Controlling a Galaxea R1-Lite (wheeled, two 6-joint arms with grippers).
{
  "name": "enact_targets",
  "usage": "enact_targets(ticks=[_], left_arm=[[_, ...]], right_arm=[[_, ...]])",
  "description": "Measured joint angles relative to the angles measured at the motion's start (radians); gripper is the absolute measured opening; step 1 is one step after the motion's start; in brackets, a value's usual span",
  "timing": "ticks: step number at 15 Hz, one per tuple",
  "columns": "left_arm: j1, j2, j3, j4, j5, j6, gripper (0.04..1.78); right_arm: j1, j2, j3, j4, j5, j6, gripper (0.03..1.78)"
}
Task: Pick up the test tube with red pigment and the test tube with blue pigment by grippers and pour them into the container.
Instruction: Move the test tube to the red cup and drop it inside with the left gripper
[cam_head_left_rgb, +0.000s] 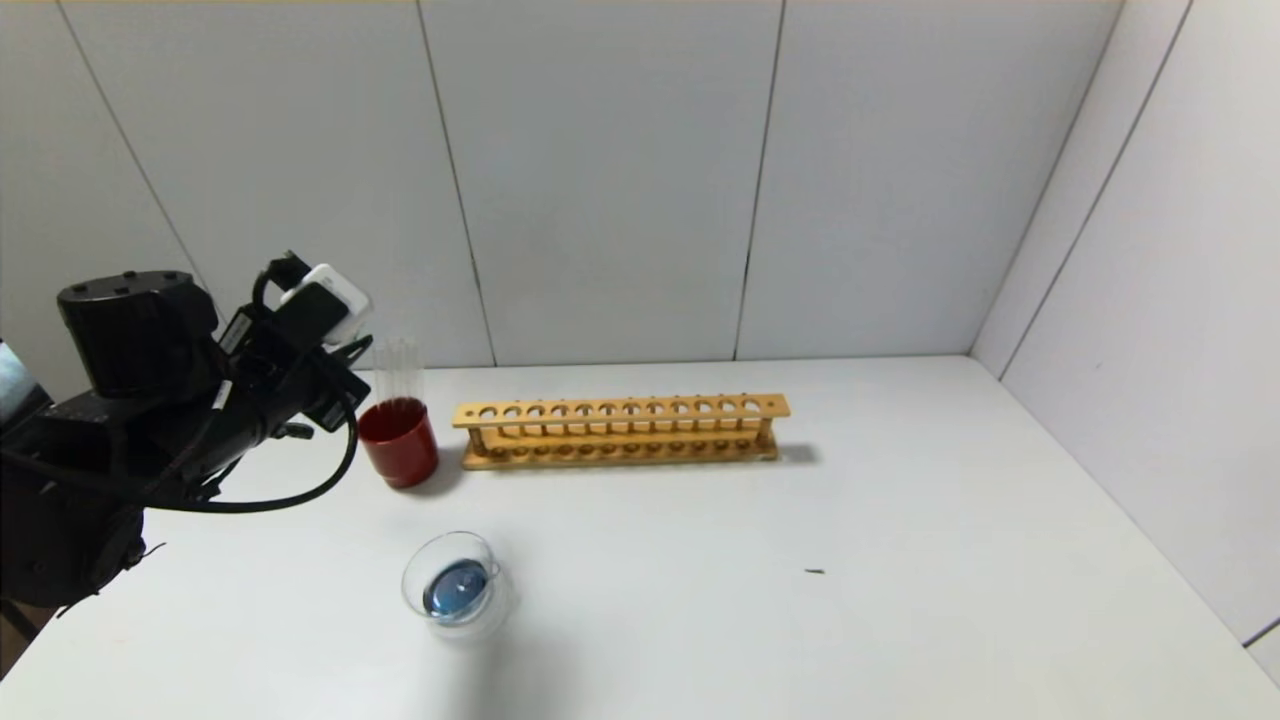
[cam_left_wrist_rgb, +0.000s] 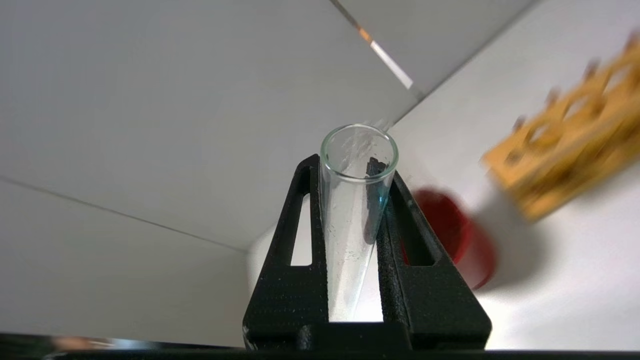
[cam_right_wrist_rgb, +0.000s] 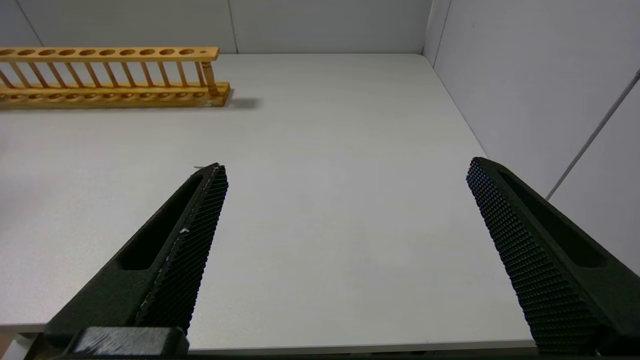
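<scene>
My left gripper (cam_left_wrist_rgb: 350, 167) is shut on a thin clear glass test tube (cam_left_wrist_rgb: 352, 200). The tube holds only faint teal-blue traces on its wall, and its open mouth points away from the wrist. In the head view the left gripper (cam_head_left_rgb: 355, 355) is raised at the far left, beside the dark red cup (cam_head_left_rgb: 398, 440). Clear glass (cam_head_left_rgb: 398, 368) rises above that cup. No orange-red liquid shows in any view. The container (cam_head_left_rgb: 452, 537), a small clear glass dish in front of the cup, holds a pool of blue liquid. My right gripper (cam_right_wrist_rgb: 345, 170) is open and empty over bare table near the front edge.
A long wooden test tube rack (cam_head_left_rgb: 620, 428) stands empty to the right of the red cup and also shows in the left wrist view (cam_left_wrist_rgb: 575, 150) and the right wrist view (cam_right_wrist_rgb: 107, 75). Grey walls close the back and right sides. A tiny dark speck (cam_head_left_rgb: 815, 571) lies on the table.
</scene>
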Motion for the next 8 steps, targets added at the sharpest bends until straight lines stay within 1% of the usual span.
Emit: enact_targets(ticks=[2, 3, 4, 8], left_arm=[[-0.004, 0.026, -0.043, -0.006, -0.008, -0.204, 0.32], [0.0, 0.04, -0.051, -0.013, -0.01, -0.269, 0.32], [0.003, 0.057, -0.054, -0.036, -0.016, -0.298, 0.32], [0.006, 0.147, -0.06, -0.169, -0.037, -0.326, 0.32]], right_arm=[[0.0, 0.0, 0.0, 0.0, 0.0, 0.0, 1.75], [0.0, 0.0, 0.0, 0.0, 0.0, 0.0, 1.75], [0.0, 0.0, 0.0, 0.0, 0.0, 0.0, 1.75], [0.0, 0.0, 0.0, 0.0, 0.0, 0.0, 1.75]])
